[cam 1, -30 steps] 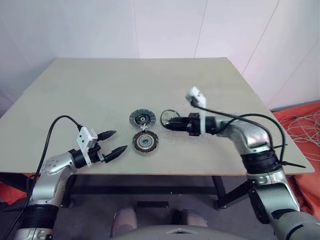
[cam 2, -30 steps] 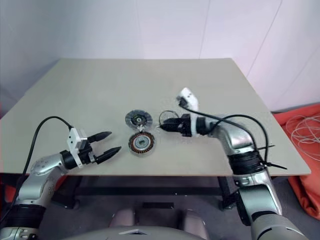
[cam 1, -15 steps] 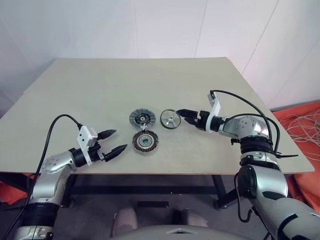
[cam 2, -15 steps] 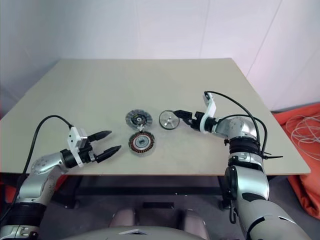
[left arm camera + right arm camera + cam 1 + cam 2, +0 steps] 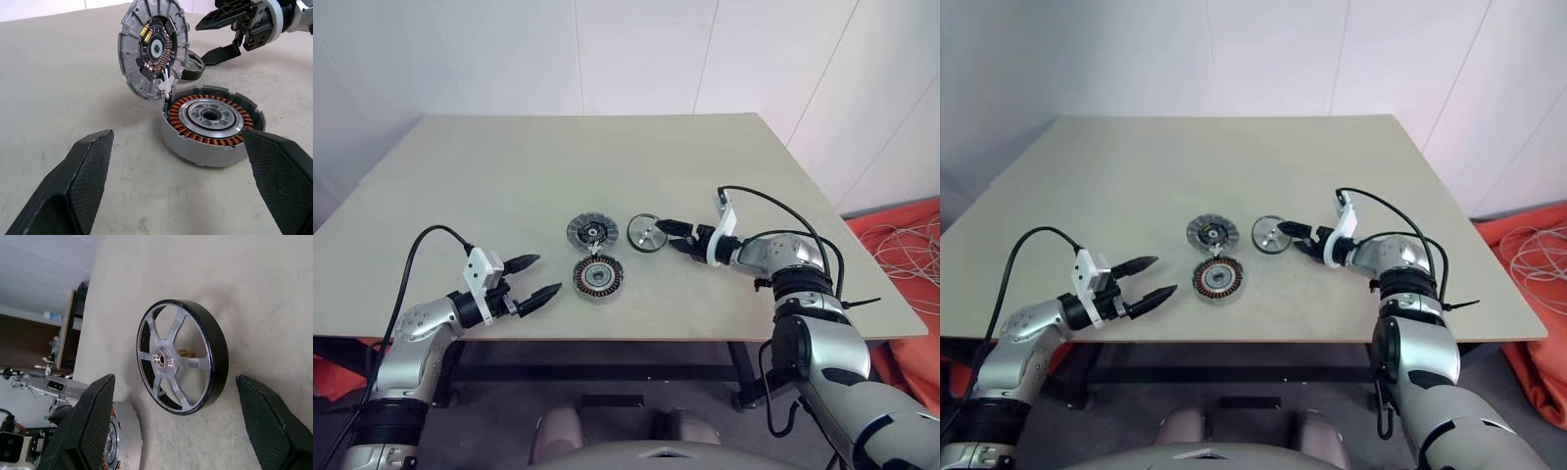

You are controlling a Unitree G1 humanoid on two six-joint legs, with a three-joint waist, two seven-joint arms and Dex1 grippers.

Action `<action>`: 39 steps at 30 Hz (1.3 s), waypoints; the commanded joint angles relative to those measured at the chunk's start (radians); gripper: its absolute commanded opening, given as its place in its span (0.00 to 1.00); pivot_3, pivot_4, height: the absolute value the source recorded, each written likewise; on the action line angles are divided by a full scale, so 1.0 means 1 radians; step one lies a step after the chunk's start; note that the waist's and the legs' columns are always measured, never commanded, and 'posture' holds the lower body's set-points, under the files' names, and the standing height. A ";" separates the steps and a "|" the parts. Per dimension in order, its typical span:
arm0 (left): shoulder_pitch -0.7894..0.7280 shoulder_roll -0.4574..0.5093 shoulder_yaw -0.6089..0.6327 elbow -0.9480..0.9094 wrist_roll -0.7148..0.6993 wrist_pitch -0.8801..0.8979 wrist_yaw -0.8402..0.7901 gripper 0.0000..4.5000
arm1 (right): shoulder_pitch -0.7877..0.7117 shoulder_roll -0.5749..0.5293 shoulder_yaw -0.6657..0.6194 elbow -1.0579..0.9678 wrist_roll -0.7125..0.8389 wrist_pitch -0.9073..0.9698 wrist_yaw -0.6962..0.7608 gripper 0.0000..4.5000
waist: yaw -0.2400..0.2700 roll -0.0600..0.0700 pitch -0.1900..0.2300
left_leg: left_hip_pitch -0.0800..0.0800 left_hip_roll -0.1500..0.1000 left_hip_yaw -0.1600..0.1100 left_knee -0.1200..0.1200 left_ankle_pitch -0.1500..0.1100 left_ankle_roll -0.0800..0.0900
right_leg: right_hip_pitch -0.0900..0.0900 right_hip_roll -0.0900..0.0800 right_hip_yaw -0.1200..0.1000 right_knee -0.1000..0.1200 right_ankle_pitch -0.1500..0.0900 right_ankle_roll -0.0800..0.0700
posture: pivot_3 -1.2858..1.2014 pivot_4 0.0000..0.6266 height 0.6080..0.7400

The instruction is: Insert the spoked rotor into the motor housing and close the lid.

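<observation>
Black-rimmed with six silver spokes, the spoked rotor [image 5: 164, 360] lies flat on the worktop [image 5: 509, 176], axle downward. In the left wrist view the lid [image 5: 152, 49] hides part of it. The right gripper [image 5: 671, 235] sits just beside its rim, jaws spread wide and empty; whether a tip touches is unclear. The motor housing [image 5: 211, 122] stands open, copper windings up. The ribbed grey lid leans tilted behind it, circuit side showing. The left gripper [image 5: 546, 274] is near the front edge, jaws wide and empty, aimed at the housing.
</observation>
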 commanded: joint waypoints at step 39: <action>-0.026 0.008 0.015 -0.012 -0.006 -0.022 -0.006 1.00 | 0.117 0.012 -0.158 -0.354 0.199 0.291 -0.133 0.07 | 0.007 0.001 0.000 | -0.003 0.000 0.001 -0.002 0.000 0.000 | -0.004 0.000 0.000 0.000 0.000 0.000 | 0.52 0.00 1.00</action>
